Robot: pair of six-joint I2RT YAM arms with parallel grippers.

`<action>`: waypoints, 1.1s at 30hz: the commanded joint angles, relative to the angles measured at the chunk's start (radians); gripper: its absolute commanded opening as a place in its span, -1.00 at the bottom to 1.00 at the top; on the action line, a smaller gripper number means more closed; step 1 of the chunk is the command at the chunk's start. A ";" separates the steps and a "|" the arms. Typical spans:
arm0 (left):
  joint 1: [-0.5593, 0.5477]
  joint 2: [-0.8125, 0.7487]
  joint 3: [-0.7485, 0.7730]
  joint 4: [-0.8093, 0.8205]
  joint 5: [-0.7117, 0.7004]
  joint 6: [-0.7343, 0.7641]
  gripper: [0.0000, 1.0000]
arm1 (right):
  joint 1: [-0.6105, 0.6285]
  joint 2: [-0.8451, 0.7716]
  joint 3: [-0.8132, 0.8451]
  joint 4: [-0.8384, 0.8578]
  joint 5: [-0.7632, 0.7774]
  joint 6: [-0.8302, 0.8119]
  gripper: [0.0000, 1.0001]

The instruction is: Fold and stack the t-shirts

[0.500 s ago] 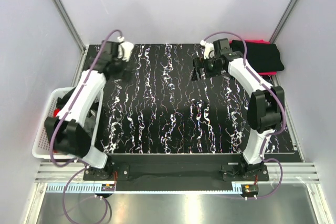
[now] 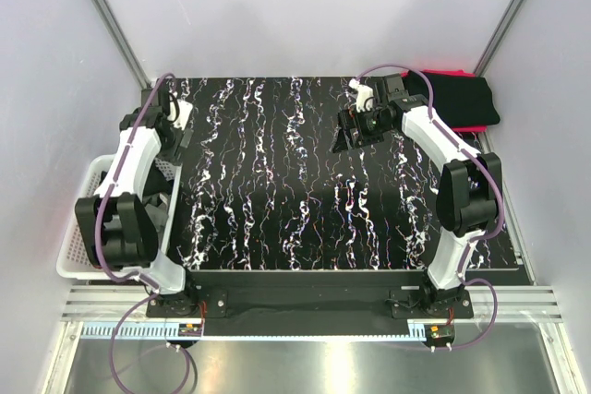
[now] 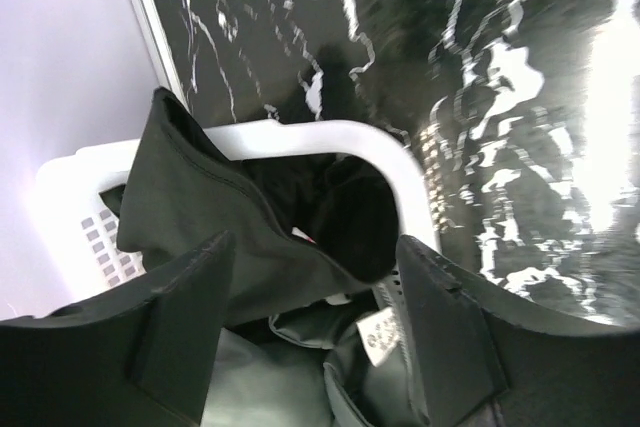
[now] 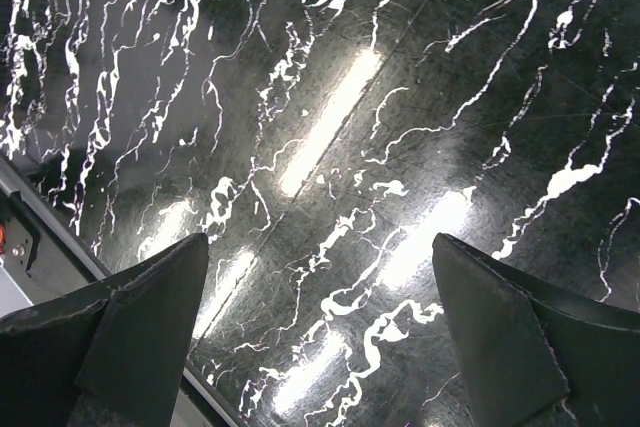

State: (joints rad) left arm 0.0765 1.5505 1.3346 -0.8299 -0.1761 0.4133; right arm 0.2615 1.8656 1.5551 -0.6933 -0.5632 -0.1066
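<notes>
A folded black t-shirt (image 2: 459, 99) lies on a red one (image 2: 451, 72) at the table's back right corner. More t-shirts lie crumpled in the white basket (image 3: 345, 135): a dark grey one (image 3: 195, 212) drapes over its rim, with a black one (image 3: 350, 217) and a care label (image 3: 380, 332) beside it. My left gripper (image 2: 176, 139) hovers open and empty just above these shirts in the left wrist view (image 3: 312, 247). My right gripper (image 2: 344, 134) is open and empty above bare marbled table (image 4: 320, 242), left of the folded stack.
The white slatted basket (image 2: 69, 246) stands on the table's front left corner beside the left arm. The black white-veined tabletop (image 2: 295, 191) has metal frame posts and grey walls at the back and sides.
My left arm has swung from the back of the table to the left, over the basket. My right gripper has shifted slightly left and nearer.
</notes>
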 commanded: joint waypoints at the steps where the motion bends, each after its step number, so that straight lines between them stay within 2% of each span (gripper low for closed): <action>1: 0.022 0.039 0.021 0.021 -0.046 0.042 0.35 | 0.004 -0.040 0.003 0.003 -0.038 -0.022 1.00; 7: 0.042 0.112 0.026 0.025 -0.082 0.035 0.26 | 0.002 -0.031 0.005 0.002 -0.058 -0.027 0.99; 11: 0.051 0.137 0.025 0.037 -0.115 0.027 -0.16 | 0.002 -0.022 0.016 0.002 -0.040 -0.038 0.99; 14: 0.054 0.131 0.014 0.038 -0.148 0.033 -0.29 | 0.001 -0.005 0.025 -0.011 -0.037 -0.039 0.99; 17: 0.057 0.105 -0.009 0.038 -0.161 0.038 -0.89 | 0.001 0.000 0.019 -0.011 -0.050 -0.039 0.99; 18: 0.057 0.086 -0.012 0.035 -0.163 0.036 -1.00 | 0.001 0.004 0.019 -0.012 -0.056 -0.039 0.99; 23: 0.057 -0.001 0.021 0.009 -0.111 0.013 -1.00 | 0.001 0.013 0.022 -0.012 -0.060 -0.042 1.00; 26: 0.051 -0.104 0.073 0.009 -0.024 0.012 -1.00 | 0.001 0.009 0.031 -0.015 -0.034 -0.050 0.99; 29: 0.039 -0.200 0.144 0.009 0.006 0.016 -1.00 | 0.001 -0.020 0.036 0.006 0.022 -0.071 0.99; 33: 0.036 -0.282 0.265 0.020 0.076 -0.001 -1.00 | 0.001 -0.029 0.071 0.073 0.182 -0.068 0.99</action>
State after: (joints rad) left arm 0.1207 1.3453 1.4811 -0.8616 -0.1867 0.4328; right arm 0.2611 1.8809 1.5650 -0.6937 -0.5114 -0.1528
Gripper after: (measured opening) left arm 0.009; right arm 0.994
